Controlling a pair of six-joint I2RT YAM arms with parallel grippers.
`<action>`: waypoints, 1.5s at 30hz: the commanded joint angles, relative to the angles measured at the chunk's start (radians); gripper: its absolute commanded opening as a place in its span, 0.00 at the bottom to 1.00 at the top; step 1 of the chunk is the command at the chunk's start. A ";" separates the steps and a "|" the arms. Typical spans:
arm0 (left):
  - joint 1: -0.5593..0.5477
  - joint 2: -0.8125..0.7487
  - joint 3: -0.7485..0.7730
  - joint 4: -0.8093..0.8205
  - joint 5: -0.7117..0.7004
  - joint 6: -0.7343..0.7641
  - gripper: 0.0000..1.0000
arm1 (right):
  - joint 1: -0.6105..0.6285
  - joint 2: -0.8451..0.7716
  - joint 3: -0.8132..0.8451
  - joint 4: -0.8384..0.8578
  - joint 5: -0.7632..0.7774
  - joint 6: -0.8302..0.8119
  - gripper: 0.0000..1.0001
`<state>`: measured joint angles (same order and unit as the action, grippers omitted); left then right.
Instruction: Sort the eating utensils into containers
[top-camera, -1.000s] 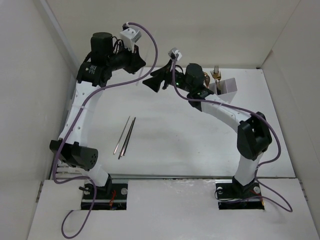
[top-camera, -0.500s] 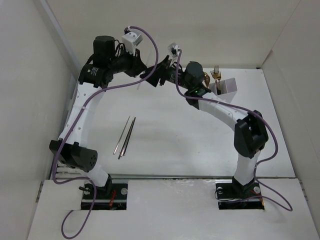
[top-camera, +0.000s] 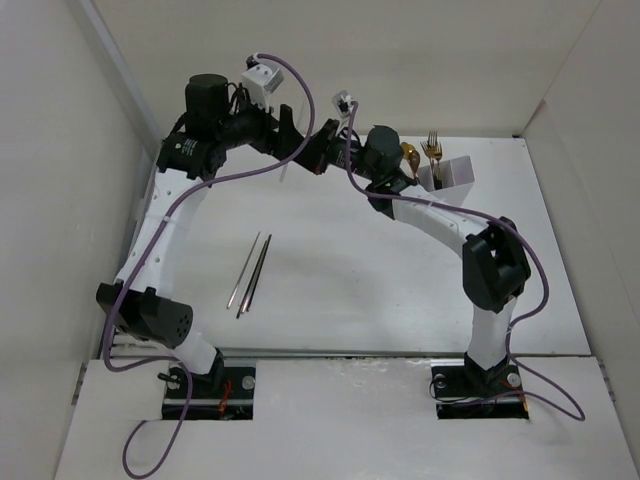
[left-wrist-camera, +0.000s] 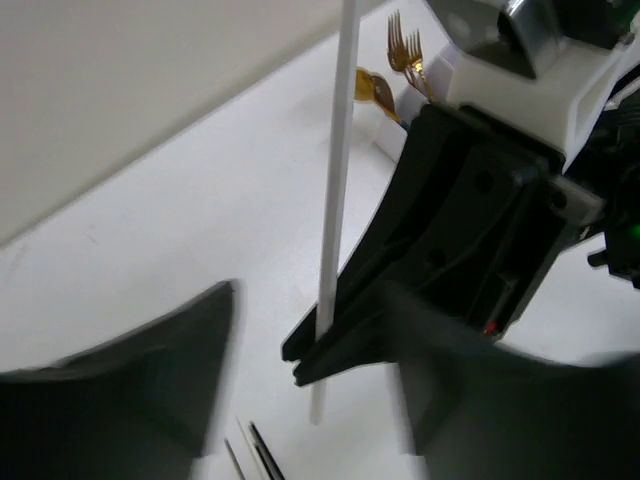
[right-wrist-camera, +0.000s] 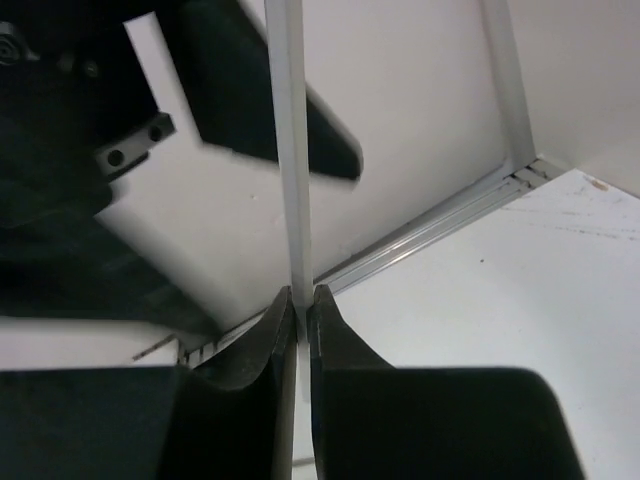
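Handover step, I judge: right tool (right-wrist-camera: 302, 295) pinching chopstick (right-wrist-camera: 285, 150) mid-air, well left of container (top-camera: 458, 172); left tool (top-camera: 292, 138) spread beside it. Next I must swing chopstick over container, lower into free compartment.

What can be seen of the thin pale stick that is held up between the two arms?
The stick is a single chopstick: thin, straight and plain, pale silver-grey, smooth like metal. It is held in the air, off the table, near the far wall. The right claw is shut on it and pinches it between two black fingertips. In the left wrist view its lower end hangs between the spread fingers of the left claw, which do not seem to touch it.
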<state>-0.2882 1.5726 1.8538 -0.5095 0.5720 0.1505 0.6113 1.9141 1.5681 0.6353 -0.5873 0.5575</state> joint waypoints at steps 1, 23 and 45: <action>-0.008 -0.046 -0.021 -0.014 0.023 -0.035 0.99 | -0.002 -0.053 0.000 0.099 0.034 -0.016 0.00; -0.008 -0.033 -0.332 -0.018 -0.558 -0.016 0.99 | -0.613 -0.287 -0.336 -0.525 0.727 -0.720 0.00; 0.044 0.010 -0.631 0.060 -0.656 0.109 0.65 | -0.644 -0.165 -0.276 -0.548 0.653 -0.708 0.38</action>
<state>-0.2691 1.5730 1.2499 -0.4671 -0.0685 0.2382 -0.0257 1.7737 1.2732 0.0742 0.0708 -0.1608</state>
